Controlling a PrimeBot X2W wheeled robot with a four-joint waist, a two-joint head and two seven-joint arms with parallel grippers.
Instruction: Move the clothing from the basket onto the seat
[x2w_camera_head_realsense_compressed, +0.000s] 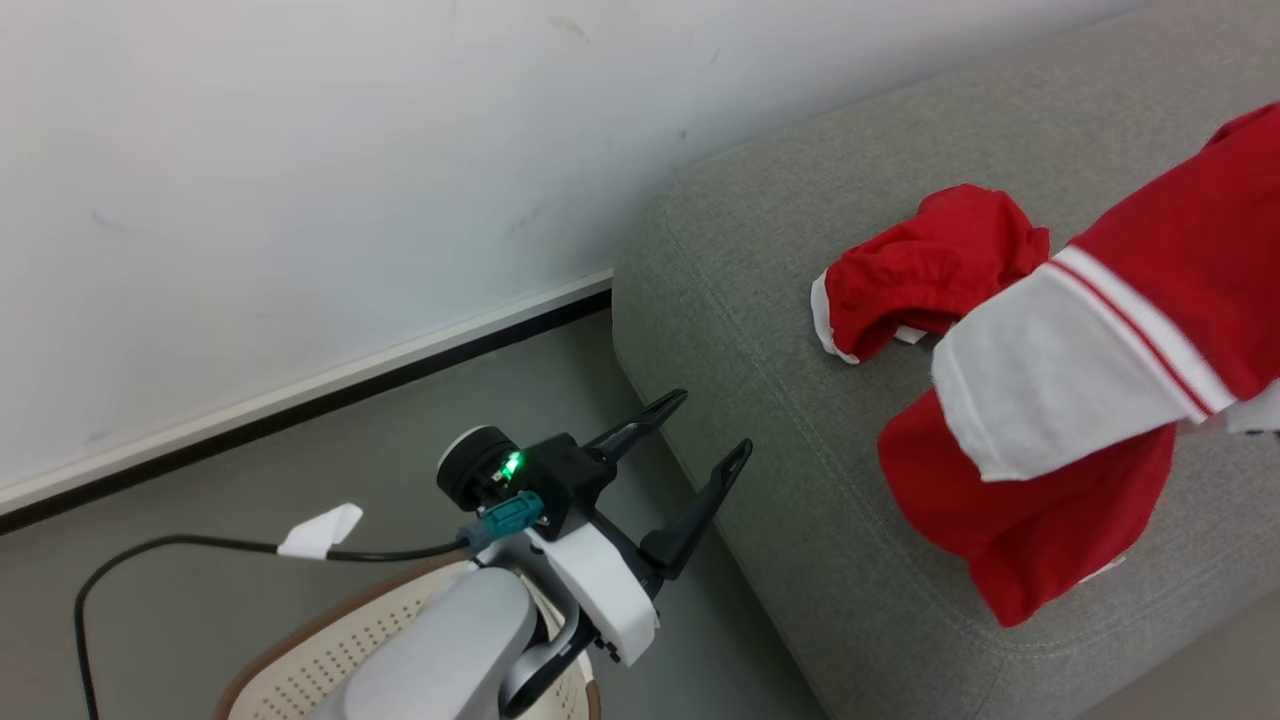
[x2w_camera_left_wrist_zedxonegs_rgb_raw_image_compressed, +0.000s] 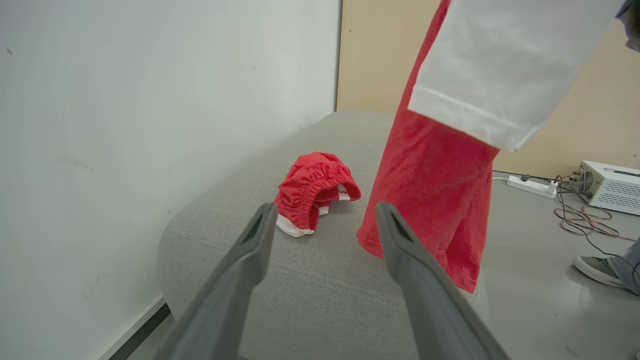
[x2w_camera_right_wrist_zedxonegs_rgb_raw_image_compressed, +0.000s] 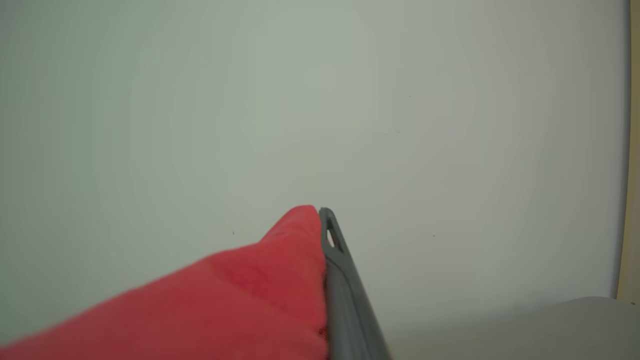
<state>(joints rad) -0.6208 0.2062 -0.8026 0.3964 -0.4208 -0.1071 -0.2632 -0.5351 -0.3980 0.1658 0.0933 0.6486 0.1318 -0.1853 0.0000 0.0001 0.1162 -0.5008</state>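
A red jersey (x2w_camera_head_realsense_compressed: 1040, 520) with a white sleeve (x2w_camera_head_realsense_compressed: 1050, 390) hangs over the grey seat (x2w_camera_head_realsense_compressed: 760, 330), its lower hem resting near the cushion's front edge. In the right wrist view, my right gripper (x2w_camera_right_wrist_zedxonegs_rgb_raw_image_compressed: 322, 240) is shut on this jersey's red cloth (x2w_camera_right_wrist_zedxonegs_rgb_raw_image_compressed: 250, 295), and one dark finger (x2w_camera_right_wrist_zedxonegs_rgb_raw_image_compressed: 340, 280) shows beside it. Red shorts (x2w_camera_head_realsense_compressed: 925, 270) lie crumpled on the seat further back. My left gripper (x2w_camera_head_realsense_compressed: 708, 428) stands open and holds nothing, above the floor just left of the seat's corner. The basket (x2w_camera_head_realsense_compressed: 320, 650) sits below that arm, its inside hidden.
A white wall (x2w_camera_head_realsense_compressed: 300, 180) with a dark baseboard runs behind the seat. A black cable (x2w_camera_head_realsense_compressed: 200, 545) trails from the left wrist. To the seat's right the floor holds a power strip (x2w_camera_left_wrist_zedxonegs_rgb_raw_image_compressed: 530, 186), a white box (x2w_camera_left_wrist_zedxonegs_rgb_raw_image_compressed: 610, 187), loose wires and a person's shoe (x2w_camera_left_wrist_zedxonegs_rgb_raw_image_compressed: 597, 270).
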